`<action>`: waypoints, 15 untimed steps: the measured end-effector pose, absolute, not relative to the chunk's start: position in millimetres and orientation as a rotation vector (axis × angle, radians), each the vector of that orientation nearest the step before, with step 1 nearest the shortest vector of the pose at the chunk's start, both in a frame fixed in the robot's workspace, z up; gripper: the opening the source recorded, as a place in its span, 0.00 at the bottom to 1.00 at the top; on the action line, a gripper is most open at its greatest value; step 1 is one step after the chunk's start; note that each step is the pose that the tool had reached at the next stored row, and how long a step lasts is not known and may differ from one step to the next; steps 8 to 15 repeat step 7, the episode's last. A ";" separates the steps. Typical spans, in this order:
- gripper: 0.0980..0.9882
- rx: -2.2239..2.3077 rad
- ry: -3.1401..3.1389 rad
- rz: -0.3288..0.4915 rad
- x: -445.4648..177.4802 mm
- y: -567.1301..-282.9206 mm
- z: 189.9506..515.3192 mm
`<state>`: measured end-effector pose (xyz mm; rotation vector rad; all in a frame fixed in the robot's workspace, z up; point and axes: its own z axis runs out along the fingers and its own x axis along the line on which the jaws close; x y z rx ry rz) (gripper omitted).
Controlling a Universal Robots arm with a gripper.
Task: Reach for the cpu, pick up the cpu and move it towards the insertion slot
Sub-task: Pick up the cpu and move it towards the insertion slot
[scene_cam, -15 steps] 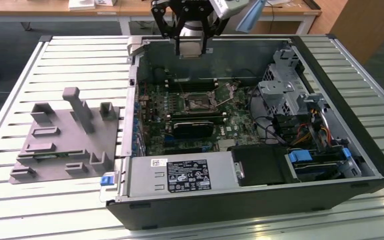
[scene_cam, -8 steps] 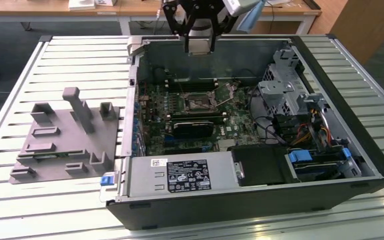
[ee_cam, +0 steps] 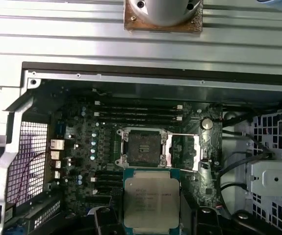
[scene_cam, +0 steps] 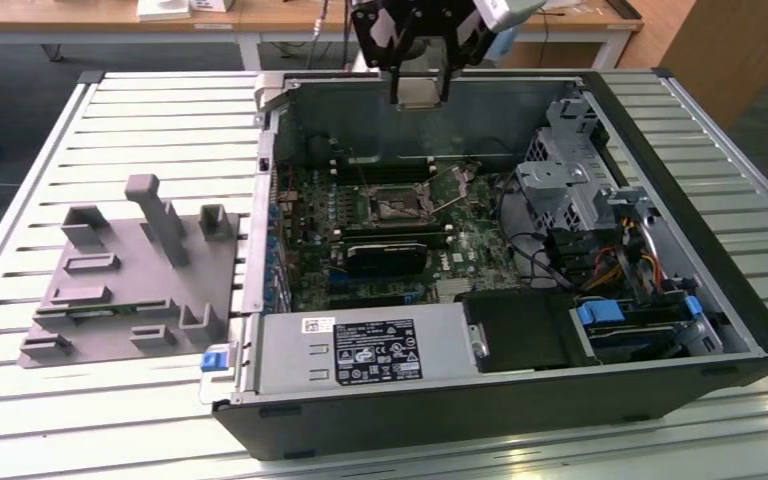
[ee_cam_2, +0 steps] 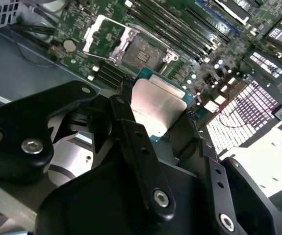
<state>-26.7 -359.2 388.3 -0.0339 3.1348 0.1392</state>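
One gripper (scene_cam: 418, 75) hung over the far wall of the open computer case (scene_cam: 704, 300), its two fingers (ee_cam_2: 136, 142) closed on the edges of the single cpu (ee_cam_2: 158, 105). In the first wrist view the cpu (ee_cam: 151, 202) sat in the air at about six o'clock from the one insertion slot (ee_cam: 143, 148), apart from it. In the exterior view one grey tray (scene_cam: 131, 285) lay on the table (scene_cam: 37, 180), at nine o'clock from the case.

Brushed silvery metal tops the cpu (ee_cam: 152, 201); matt black jaws.
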 end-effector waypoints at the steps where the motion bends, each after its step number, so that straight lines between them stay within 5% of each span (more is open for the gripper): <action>1: 0.50 -0.034 3.135 0.139 -24.7 -359.2 388.2; 15: 0.50 -0.034 3.135 0.139 -21.2 -359.1 388.1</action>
